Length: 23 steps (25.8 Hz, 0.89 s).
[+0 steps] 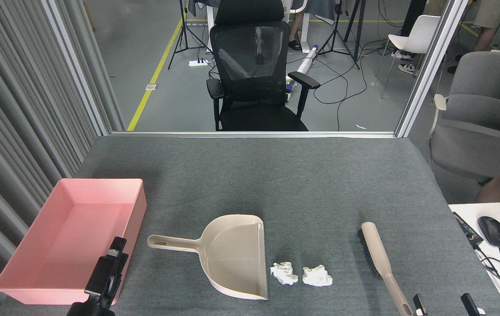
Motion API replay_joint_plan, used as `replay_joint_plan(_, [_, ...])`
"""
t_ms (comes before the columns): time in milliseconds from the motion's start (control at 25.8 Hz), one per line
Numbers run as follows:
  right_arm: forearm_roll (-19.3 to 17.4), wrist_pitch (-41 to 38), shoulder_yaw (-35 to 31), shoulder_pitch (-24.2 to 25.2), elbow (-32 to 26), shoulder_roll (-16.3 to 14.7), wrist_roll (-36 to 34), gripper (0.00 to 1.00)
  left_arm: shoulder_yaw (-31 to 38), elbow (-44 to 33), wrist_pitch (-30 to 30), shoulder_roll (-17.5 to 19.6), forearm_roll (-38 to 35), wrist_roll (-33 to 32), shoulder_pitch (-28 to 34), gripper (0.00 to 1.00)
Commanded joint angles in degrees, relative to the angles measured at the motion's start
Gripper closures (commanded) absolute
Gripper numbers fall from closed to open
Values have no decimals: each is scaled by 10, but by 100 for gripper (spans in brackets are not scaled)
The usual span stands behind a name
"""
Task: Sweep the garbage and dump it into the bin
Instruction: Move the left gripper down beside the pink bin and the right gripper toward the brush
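Left gripper, seen edge-on (opening indeterminate), hovers beside the bin, the dustpan just right; right gripper, prongs spread and empty, flanks the brush, the garbage leftward—a hasty sweep may scatter wads past the pan.

Grey table, bin, dustpan, garbage, brush

No readable txt, labels, brands, nos. or signs anywhere in the head view; nothing legible on any obj or surface.
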Motion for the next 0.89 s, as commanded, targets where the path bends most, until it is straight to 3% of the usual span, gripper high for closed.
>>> replay_joint_plan(0, [0, -3, 0, 4, 0, 1, 0, 2, 1, 4, -7, 0, 2, 1, -13, 1])
replay_joint_plan(387, [24, 10, 6, 5, 27, -5, 6, 2, 31, 23, -4, -5, -6, 0, -51, 1])
replay_joint_plan(503, [62, 9, 12, -1, 35, 1, 5, 2, 31, 27, -24, -8, -13, 2, -40, 1])
replay_joint_plan(658, [63, 8, 19, -3, 34, 20, 3, 2, 30, 49, -95, -7, -13, 2, -27, 1])
replay_joint_plan(852, [62, 9, 21, -10, 36, 22, 3, 2, 27, 88, -102, -6, -14, 10, -24, 1])
